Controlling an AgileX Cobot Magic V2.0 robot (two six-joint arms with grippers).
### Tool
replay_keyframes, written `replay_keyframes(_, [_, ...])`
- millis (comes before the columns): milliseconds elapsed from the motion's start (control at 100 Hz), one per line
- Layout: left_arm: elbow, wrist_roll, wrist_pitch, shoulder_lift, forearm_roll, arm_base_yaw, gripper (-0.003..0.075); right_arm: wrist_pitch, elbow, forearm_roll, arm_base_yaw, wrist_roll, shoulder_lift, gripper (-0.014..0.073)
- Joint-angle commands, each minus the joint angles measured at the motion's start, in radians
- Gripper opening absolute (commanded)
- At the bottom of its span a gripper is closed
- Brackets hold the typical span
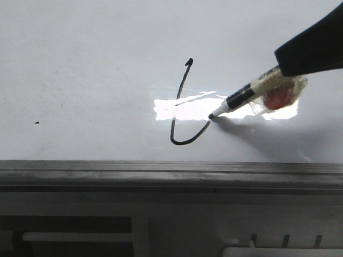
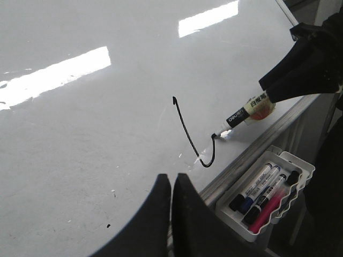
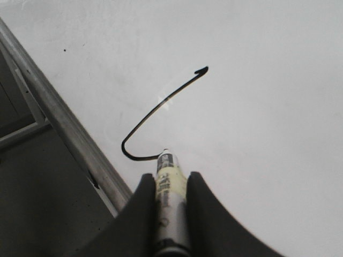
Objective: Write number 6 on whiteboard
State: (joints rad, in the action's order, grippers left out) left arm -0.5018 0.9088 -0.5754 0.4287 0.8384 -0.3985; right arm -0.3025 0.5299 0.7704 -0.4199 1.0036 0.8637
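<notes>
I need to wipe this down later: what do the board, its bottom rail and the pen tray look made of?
The whiteboard looks like glossy coated panel, given its sharp glare. The rail looks like brushed grey metal, probably aluminium. The tray seems to be white moulded plastic with a wavy rim.

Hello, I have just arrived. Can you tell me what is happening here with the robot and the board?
The right gripper is shut on a white marker with a black tip and is drawing on the large glossy whiteboard. The thin black number 6 is only partly done: the slanted stem with its small top hook and the bottom curve are there, but the loop is not yet closed. The marker tip touches the line's end. The left gripper is shut, holds nothing, and hangs over the board. A white tray of spare markers sits below the board's rail.
</notes>
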Motion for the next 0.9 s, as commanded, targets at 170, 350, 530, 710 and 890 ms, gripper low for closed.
replay_keyframes(170, [-0.024, -0.008, 0.045, 0.005, 0.043, 0.004, -0.0019, 0.105, 0.103, -0.035, -0.01, 0.011, 0.053, -0.006])
replay_keyframes(350, [-0.024, -0.008, 0.045, 0.005, 0.043, 0.004, -0.0019, 0.105, 0.106, -0.035, -0.078, 0.011, 0.109, -0.006])
replay_keyframes(530, [-0.024, -0.008, 0.045, 0.005, 0.043, 0.004, -0.0019, 0.155, 0.106, -0.035, -0.14, 0.011, 0.143, -0.006])
replay_keyframes(710, [-0.024, -0.008, 0.045, 0.005, 0.043, 0.004, -0.0019, 0.165, 0.107, -0.035, -0.142, 0.011, 0.138, -0.006])
replay_keyframes(890, [-0.024, -0.008, 0.043, 0.005, 0.043, 0.004, -0.0019, 0.121, 0.167, -0.035, -0.189, 0.011, 0.05, -0.006])
